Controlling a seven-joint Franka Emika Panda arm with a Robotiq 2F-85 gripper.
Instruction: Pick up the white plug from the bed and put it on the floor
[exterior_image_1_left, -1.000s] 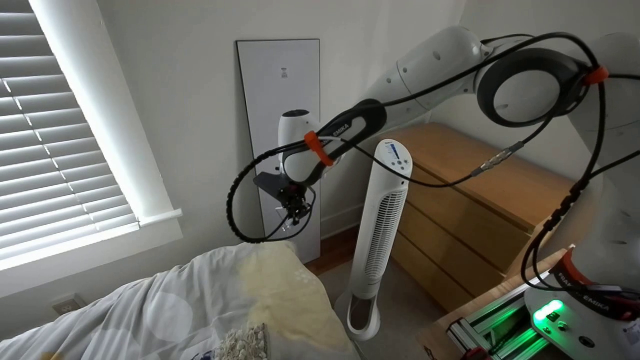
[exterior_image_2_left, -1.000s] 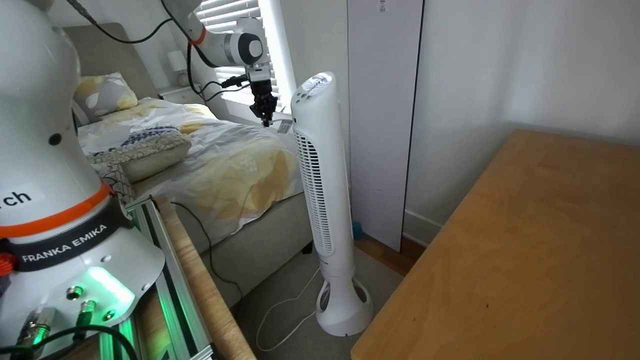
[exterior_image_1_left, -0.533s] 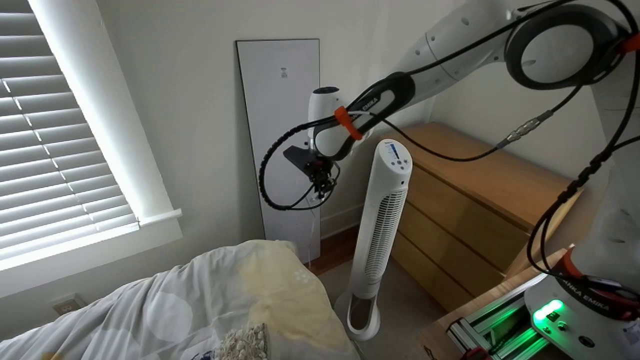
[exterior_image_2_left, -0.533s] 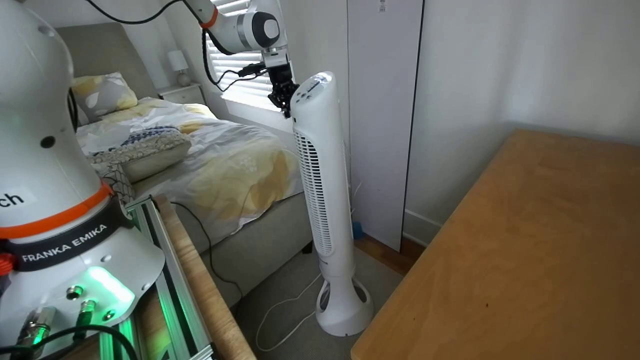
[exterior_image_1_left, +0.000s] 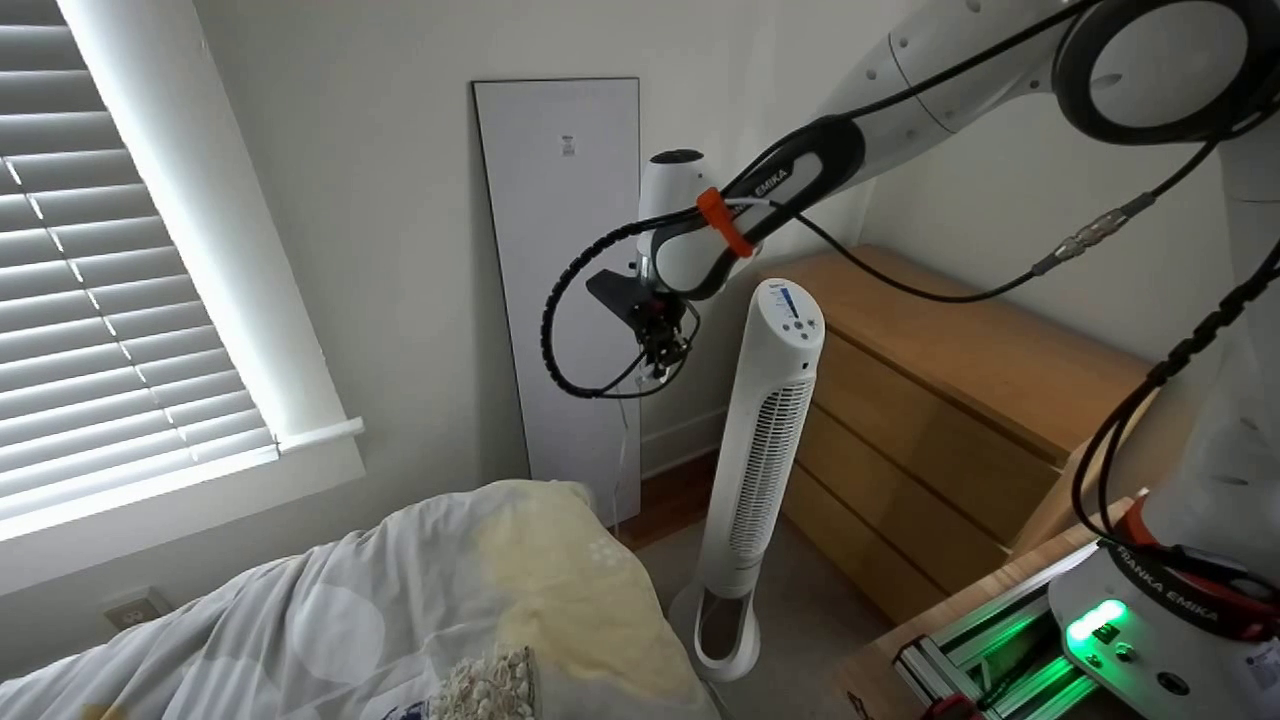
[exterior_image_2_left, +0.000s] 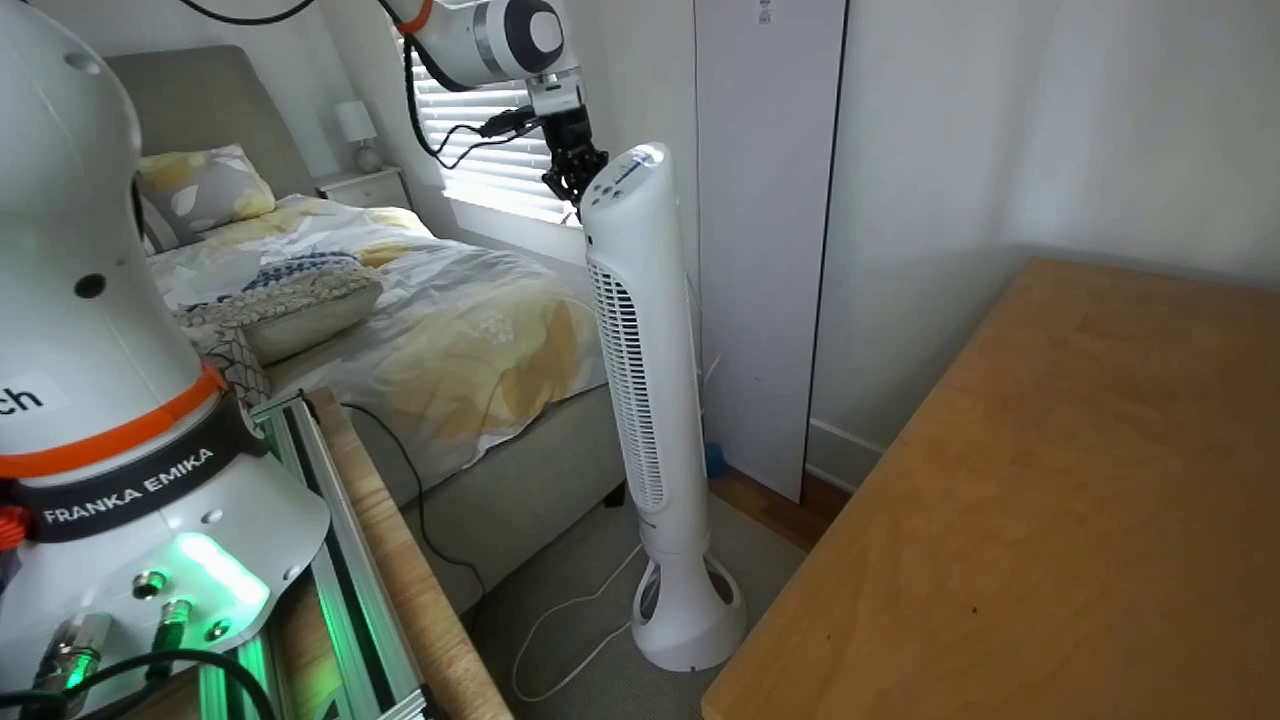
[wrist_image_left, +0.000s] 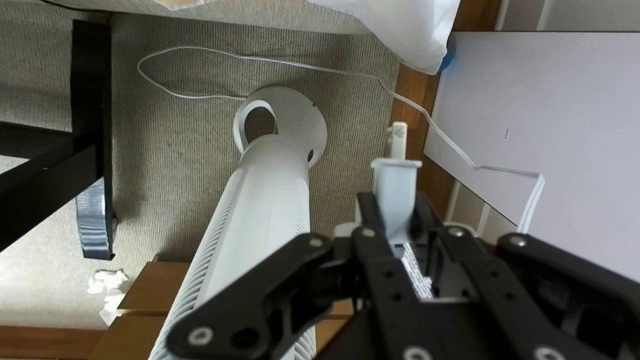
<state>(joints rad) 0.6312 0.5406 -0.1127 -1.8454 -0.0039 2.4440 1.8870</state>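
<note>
The white plug (wrist_image_left: 395, 182) is between my fingers in the wrist view, its prongs end pointing away from the gripper. My gripper (wrist_image_left: 392, 215) is shut on it. In the exterior views my gripper (exterior_image_1_left: 665, 355) (exterior_image_2_left: 577, 190) is high in the air, beside the fan's head and past the foot end of the bed (exterior_image_1_left: 400, 600) (exterior_image_2_left: 470, 340). A thin white cord (exterior_image_1_left: 622, 450) hangs below the gripper. The bed's sheet corner (wrist_image_left: 420, 30) shows at the top of the wrist view. The grey-tan floor (wrist_image_left: 195, 135) (exterior_image_2_left: 560, 600) lies far below the gripper.
A white tower fan (exterior_image_1_left: 765, 450) (exterior_image_2_left: 640, 350) (wrist_image_left: 265, 200) stands on the floor close to the gripper. A wooden dresser (exterior_image_1_left: 960, 330) (exterior_image_2_left: 1000, 500) stands beside it. A pale panel (exterior_image_1_left: 570, 230) leans on the wall. The white cord (wrist_image_left: 300, 64) loops across the floor.
My arm has risen and moved away from above the bed's end towards the fan, with the plug held throughout. The cord now hangs in front of the panel. The fan and bed have not moved.
</note>
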